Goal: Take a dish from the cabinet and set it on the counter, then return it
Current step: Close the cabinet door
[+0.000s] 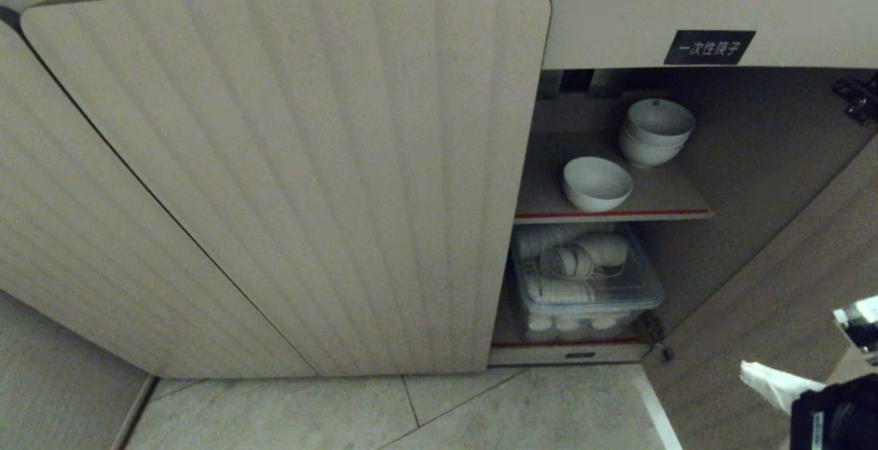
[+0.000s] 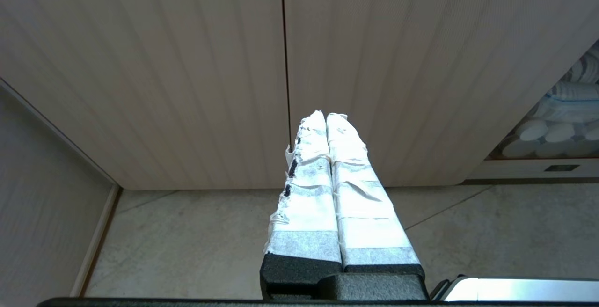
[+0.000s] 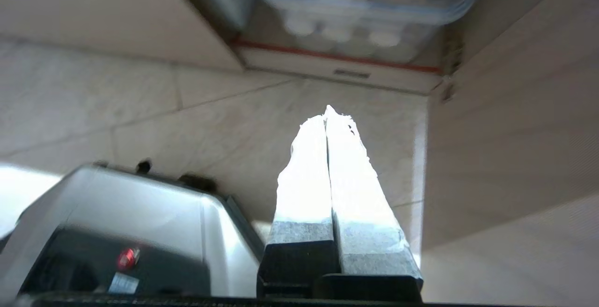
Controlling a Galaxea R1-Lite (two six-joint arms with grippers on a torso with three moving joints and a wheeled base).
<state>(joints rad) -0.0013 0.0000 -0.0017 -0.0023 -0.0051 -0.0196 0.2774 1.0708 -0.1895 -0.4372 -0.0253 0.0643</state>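
The right end effector [image 3: 327,115] is seen low over the floor tiles [image 3: 140,105] before the open cabinet [image 1: 686,244], its taped fingers pressed together and empty. The left end effector [image 2: 326,119] is likewise closed on nothing, pointed at the ribbed doors [image 2: 187,63]. The dish [image 1: 597,184] is found near the front edge of the upper shelf [image 1: 658,197]. On the black label [image 1: 709,47], white Chinese characters are printed.

We see the cabinet [image 1: 603,230] open only at its right; the closed door [image 1: 309,182] blocks the left, and a few bowls [image 1: 657,132] stand on the shelf [image 1: 665,197].
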